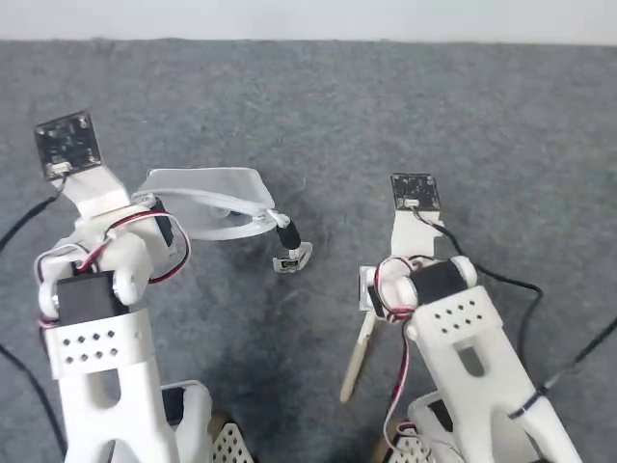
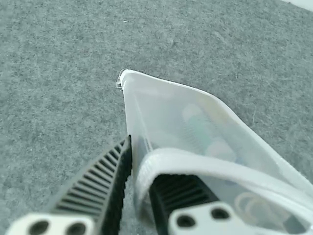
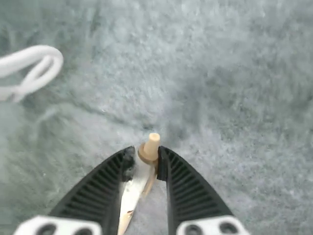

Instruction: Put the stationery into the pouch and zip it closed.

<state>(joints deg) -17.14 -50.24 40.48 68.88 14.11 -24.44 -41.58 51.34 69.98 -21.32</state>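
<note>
We've got the left gripper (image 2: pixel 141 160) clamped on the rim of the pouch (image 1: pixel 207 200), one jaw outside the wall and the other tucked in under the white edge, holding it up off the grey mat (image 1: pixel 453 106) with its mouth turned toward the other arm. A few pieces are already visible through the translucent side. Over on the other side, the right gripper (image 3: pixel 145 152) has its jaws pinched tight on a pale stick (image 1: pixel 355 362), which hangs low beside that arm and well apart from the pouch. Here's where we think it gets risky: the stick is long and gripped near one end, so it could pivot in the jaws on the way over and arrive at the wrong angle. The pouch mouth looks narrow and floppy, and if the tip catches the rim rather than the gap, we'd expect it to push the whole pouch aside or tug it out of that one-edge pinch. The zipper pull (image 1: pixel 287 253) dangles off the near corner, right on the likely approach line, so we could snag it. And a tilted pouch might spill what's inside.
</note>
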